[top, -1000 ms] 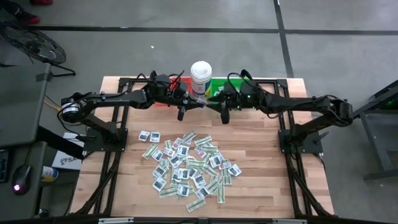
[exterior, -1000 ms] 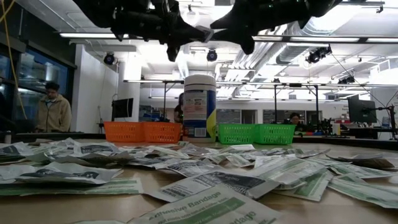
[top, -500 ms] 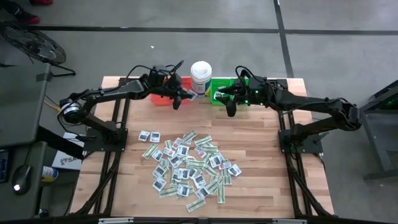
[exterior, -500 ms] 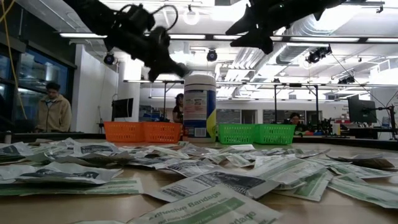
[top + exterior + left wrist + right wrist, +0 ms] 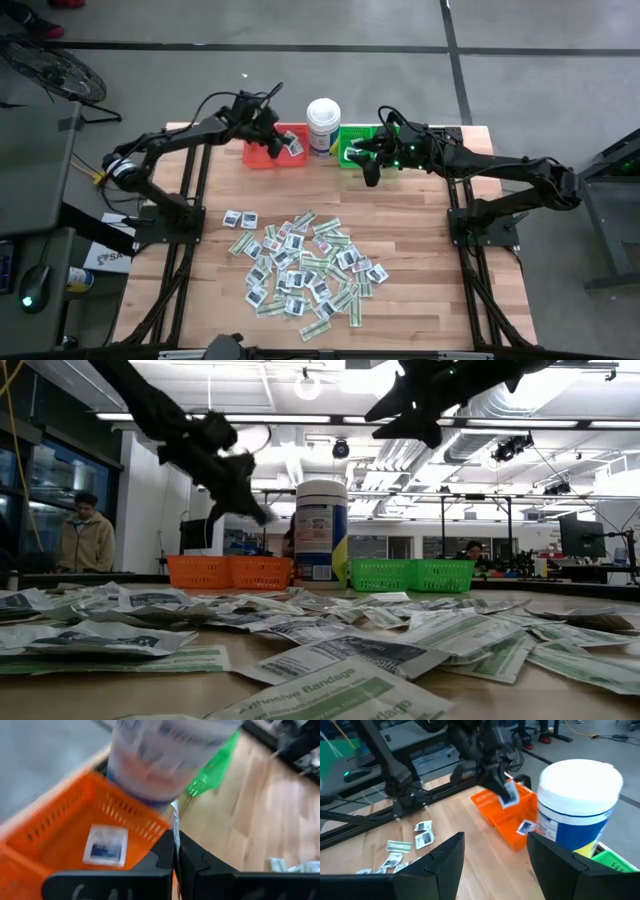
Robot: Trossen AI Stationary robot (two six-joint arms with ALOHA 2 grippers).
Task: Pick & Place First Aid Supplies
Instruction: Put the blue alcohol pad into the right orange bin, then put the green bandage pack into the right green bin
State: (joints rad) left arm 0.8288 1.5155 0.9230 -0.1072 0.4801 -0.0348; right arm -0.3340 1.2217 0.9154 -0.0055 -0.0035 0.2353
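The first aid supplies, small flat white and pale green packets, lie in a loose heap on the middle of the wooden table. My left gripper hangs over the red-orange bin at the far edge, shut on one white packet. Another packet lies flat on the bin's floor. My right gripper stands open in the air just in front of the green bin, with nothing between its fingers. My left gripper pinches the white packet between its two fingers. The left wrist view shows it edge-on as a thin strip sticking out past the fingertips. The fingers slant down from the table's left side. The packet is lifted clear, above the bin.
A tall white round tub stands between the two bins at the far edge, close to the right of my left gripper. Bare wood lies between the bins and the heap. A person stands in the room beyond the table.
My left gripper has swung from in front of the tub toward the table's left, sinking and tipping downward, and now hangs over the red-orange bin with the packet still in it. My right gripper has drawn back a little toward the green bin.
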